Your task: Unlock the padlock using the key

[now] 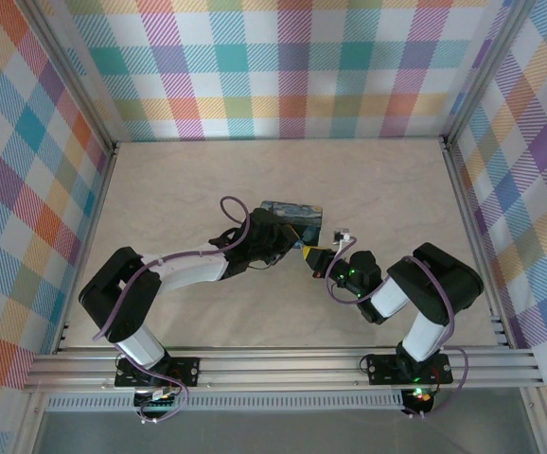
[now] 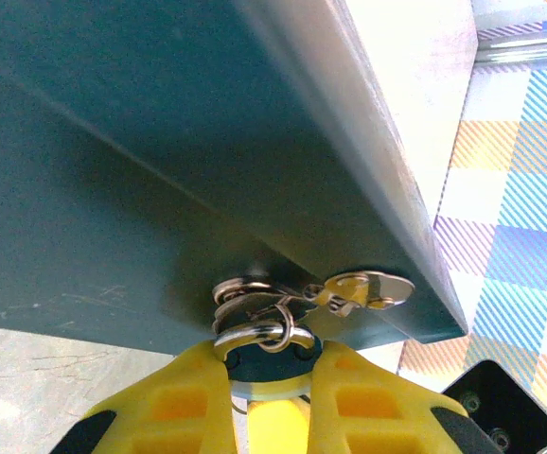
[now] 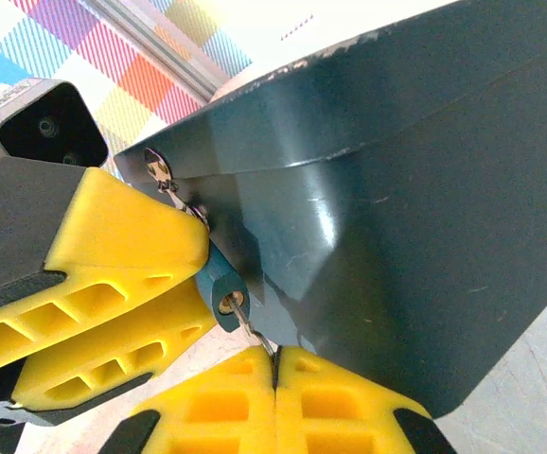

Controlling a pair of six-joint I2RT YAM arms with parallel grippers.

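Note:
The padlock (image 3: 219, 282) is tiny, with a dark bluish body and a silvery shackle (image 2: 259, 333) that passes through the hasp rings on the front of the dark teal tin box (image 1: 292, 216). My left gripper (image 2: 266, 378) is shut on the padlock's body, its yellow fingers (image 3: 113, 236) on either side of it. A thin silvery key (image 3: 245, 317) has its tip in the brass keyhole at the padlock's lower end. My right gripper (image 3: 275, 367) is shut on the key's head, just below the padlock. In the top view both grippers (image 1: 304, 246) (image 1: 323, 265) meet at the tin's near right corner.
The tin (image 2: 160, 142) rests on the beige table (image 1: 179, 189), near its middle. A silvery hasp tab (image 2: 368, 287) sticks out beside the shackle. Checked fabric walls (image 1: 283, 66) close in three sides, and an aluminium rail (image 1: 283, 364) runs along the near edge.

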